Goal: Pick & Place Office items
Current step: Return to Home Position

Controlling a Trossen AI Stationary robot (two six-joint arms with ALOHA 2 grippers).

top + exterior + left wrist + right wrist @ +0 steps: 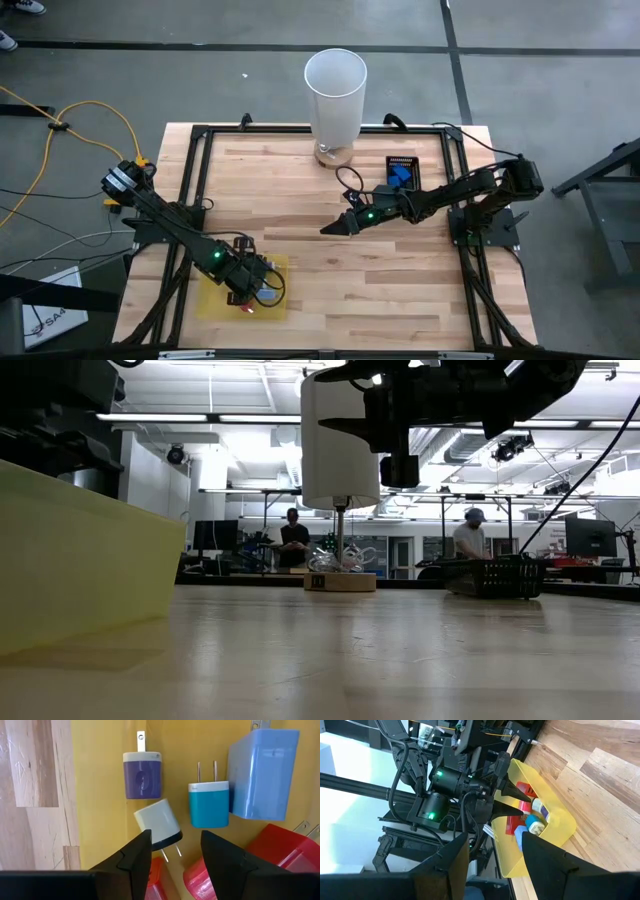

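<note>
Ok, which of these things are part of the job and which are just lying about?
Job: yellow bin, holding violet adapter, white adapter, teal adapter, blue adapter, red adapters; left gripper, open above them; right gripper, open over mid-table.
Lying about: white cylinder; black tray; people behind the table.

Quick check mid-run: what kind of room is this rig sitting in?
Likely a robotics lab or workshop: people at benches behind the wooden table, ceiling strip lights, a monitor. Left gripper over the yellow bin; right gripper mid-table.
</note>
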